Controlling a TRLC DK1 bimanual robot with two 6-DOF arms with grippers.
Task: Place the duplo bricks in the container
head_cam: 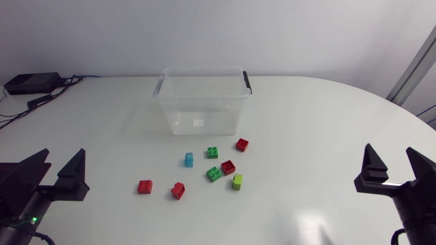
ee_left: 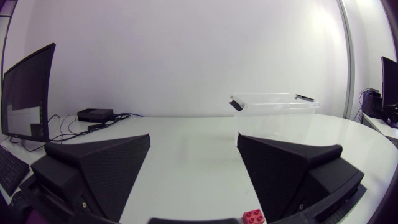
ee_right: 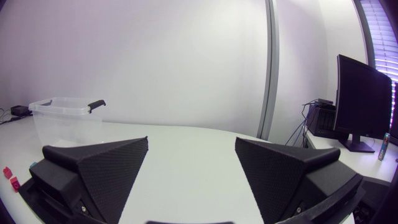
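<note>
The clear plastic container (head_cam: 204, 102) stands upright with its mouth open to the top. Its long axis runs across the table (head_cam: 327, 122) from one arm's side to the other, with a dark handle clip at each short end. It is ahead of both grippers and between them, well apart from each.

The duplo bricks (head_cam: 227, 167) lie loose on the table on the grippers' side of the container, none inside it. Most cluster just before its front wall, among them a blue brick (head_cam: 189, 160) and a lime brick (head_cam: 237, 181). Two red ones sit off toward the left arm, and the outer red brick (head_cam: 144, 186) is the nearest to that arm's gripper.

The left gripper (head_cam: 63, 155) has its fingers spread wide, with nothing between them and nothing touching them. The right gripper (head_cam: 390, 150) is likewise spread wide and holds nothing.

Both arms are low at the near side of the table, one at each side edge, with the fingers pointing toward the far side.
</note>
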